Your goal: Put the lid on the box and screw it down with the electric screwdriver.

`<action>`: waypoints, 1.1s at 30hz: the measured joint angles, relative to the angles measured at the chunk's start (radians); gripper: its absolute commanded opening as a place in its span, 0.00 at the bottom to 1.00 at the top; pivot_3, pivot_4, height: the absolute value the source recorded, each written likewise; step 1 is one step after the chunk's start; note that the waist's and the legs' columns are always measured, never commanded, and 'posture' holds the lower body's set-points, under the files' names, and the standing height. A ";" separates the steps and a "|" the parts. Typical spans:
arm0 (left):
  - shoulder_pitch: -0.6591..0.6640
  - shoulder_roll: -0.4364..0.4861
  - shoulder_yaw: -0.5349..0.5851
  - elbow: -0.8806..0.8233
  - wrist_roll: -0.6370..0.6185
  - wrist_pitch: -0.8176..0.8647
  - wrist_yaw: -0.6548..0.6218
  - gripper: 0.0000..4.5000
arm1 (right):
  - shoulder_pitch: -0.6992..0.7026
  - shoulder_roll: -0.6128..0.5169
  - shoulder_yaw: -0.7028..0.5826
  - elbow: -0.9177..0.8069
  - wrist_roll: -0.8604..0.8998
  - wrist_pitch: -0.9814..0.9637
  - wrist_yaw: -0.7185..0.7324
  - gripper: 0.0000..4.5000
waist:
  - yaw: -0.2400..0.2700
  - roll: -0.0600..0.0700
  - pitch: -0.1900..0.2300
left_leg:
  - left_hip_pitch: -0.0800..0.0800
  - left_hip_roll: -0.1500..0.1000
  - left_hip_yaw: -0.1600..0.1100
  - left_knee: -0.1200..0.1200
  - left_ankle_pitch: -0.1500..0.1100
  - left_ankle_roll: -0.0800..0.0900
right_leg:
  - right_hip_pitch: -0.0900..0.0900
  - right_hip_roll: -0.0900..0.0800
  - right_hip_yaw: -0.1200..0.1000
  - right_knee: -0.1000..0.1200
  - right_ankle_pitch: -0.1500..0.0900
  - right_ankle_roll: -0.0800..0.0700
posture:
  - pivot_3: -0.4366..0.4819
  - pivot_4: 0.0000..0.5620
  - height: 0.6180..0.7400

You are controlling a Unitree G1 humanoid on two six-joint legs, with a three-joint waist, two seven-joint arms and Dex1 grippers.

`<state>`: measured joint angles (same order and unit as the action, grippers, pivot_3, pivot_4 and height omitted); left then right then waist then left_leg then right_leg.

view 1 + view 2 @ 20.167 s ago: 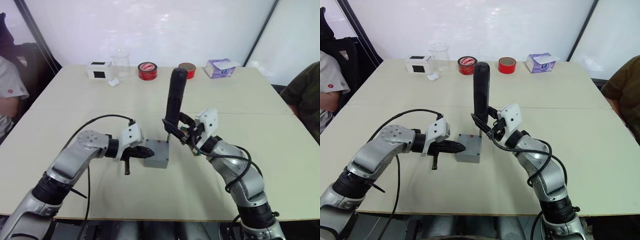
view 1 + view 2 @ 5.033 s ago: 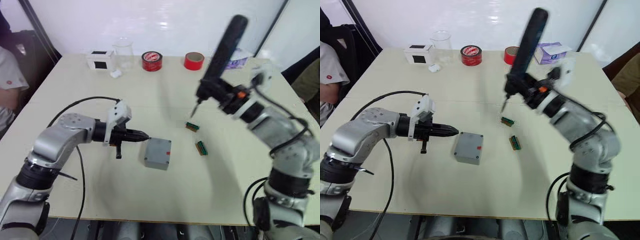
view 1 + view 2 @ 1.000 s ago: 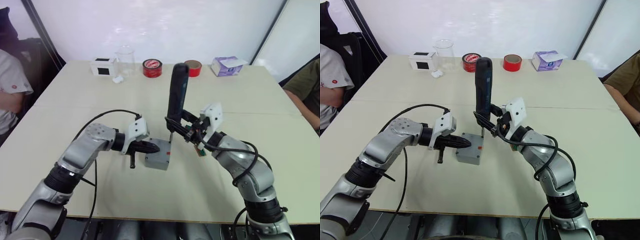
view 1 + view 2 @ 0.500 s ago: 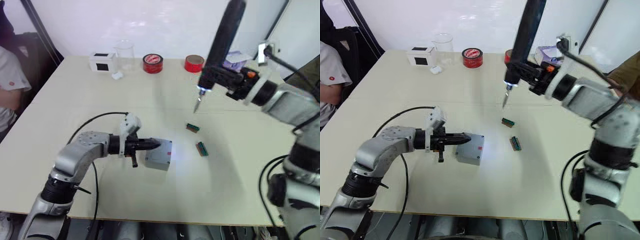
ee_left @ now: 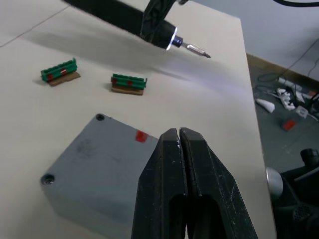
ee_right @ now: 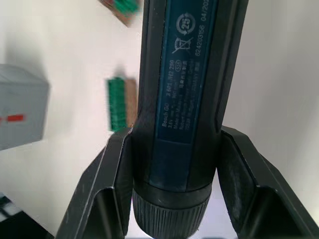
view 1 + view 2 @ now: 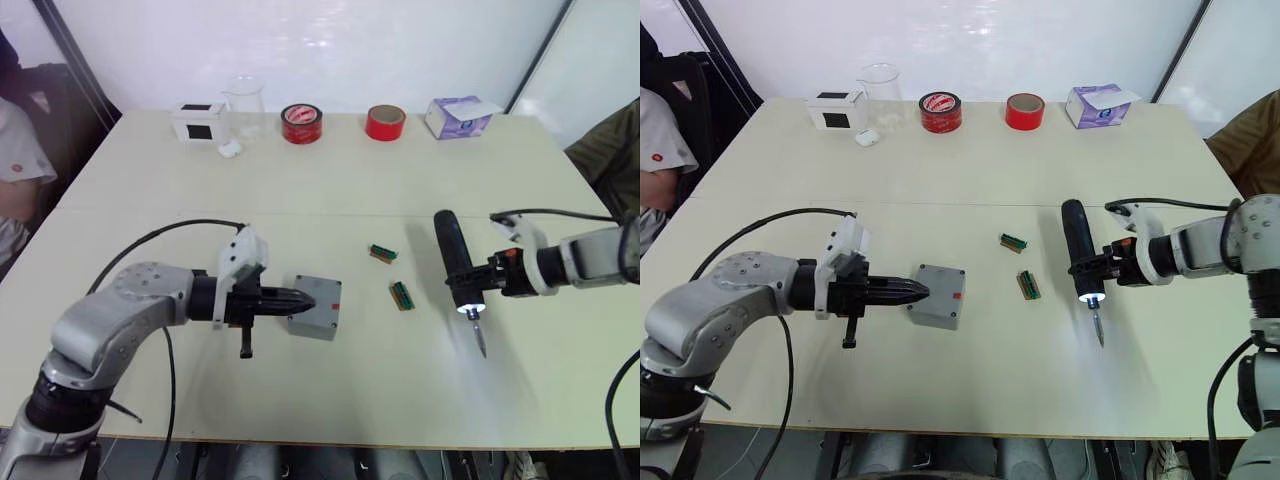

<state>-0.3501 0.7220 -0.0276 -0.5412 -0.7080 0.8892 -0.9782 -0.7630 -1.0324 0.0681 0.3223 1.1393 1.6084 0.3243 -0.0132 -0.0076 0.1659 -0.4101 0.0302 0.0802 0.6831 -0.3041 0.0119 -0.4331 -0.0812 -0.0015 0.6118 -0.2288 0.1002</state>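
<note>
Box (image 7: 937,295), lid (image 5: 92,167) on: table centre. Left gripper (image 7: 912,291), fingers pressed together, at its 9 o'clock. Right gripper (image 6: 169,196) clamps electric screwdriver (image 7: 1077,256), 3 o'clock.

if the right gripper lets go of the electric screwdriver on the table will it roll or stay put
Probably it would roll a little: the electric screwdriver has a smooth round barrel, and it lies nearly level over the flat table. It looks stiff and fairly heavy for its size, so the right gripper, clamped on either side of the barrel, likely needs a firm hold. The thin bit could take a knock.
</note>
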 measured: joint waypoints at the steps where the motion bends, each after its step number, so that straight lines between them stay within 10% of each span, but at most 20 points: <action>1: 0.010 0.000 0.002 -0.006 -0.004 0.007 0.014 0.00 | -0.001 0.001 0.017 0.020 -0.027 0.000 0.004 0.40 | 0.000 0.000 0.000 | 0.000 0.000 0.000 0.000 0.000 0.000 | 0.000 0.000 0.000 0.000 0.000 0.000 | 0.48 0.27 1.00; 17: 0.015 0.065 0.023 -0.061 -0.073 0.035 0.065 0.00 | -0.071 0.083 0.056 0.112 -0.312 0.001 0.147 0.40 | -0.004 -0.002 0.000 | 0.001 0.000 0.000 0.001 0.000 0.000 | 0.001 0.000 0.000 0.000 0.001 0.002 | 0.48 0.27 1.00; 24: 0.021 0.066 0.023 -0.060 -0.073 0.032 0.065 0.00 | -0.109 0.097 0.104 0.116 -0.392 0.000 0.237 0.97 | -0.001 -0.004 -0.001 | 0.002 0.000 0.000 0.001 0.000 0.000 | 0.003 0.001 0.000 0.000 0.001 0.001 | 0.48 0.27 1.00; 33: 0.069 0.070 0.082 -0.017 -0.102 0.039 0.088 0.00 | -0.111 0.067 0.147 0.097 -0.501 -0.110 0.349 1.00 | 0.002 -0.005 -0.001 | 0.002 -0.001 -0.001 0.002 0.000 -0.001 | 0.004 -0.001 0.000 0.000 0.000 0.001 | 0.48 0.27 1.00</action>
<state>-0.2810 0.7923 0.0542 -0.5587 -0.8095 0.9284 -0.8902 -0.8735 -0.9655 0.2149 0.4195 0.6383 1.4979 0.6731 -0.0109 -0.0128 0.1647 -0.4081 0.0296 0.0797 0.6855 -0.3038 0.0113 -0.4295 -0.0817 -0.0018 0.6118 -0.2285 0.1007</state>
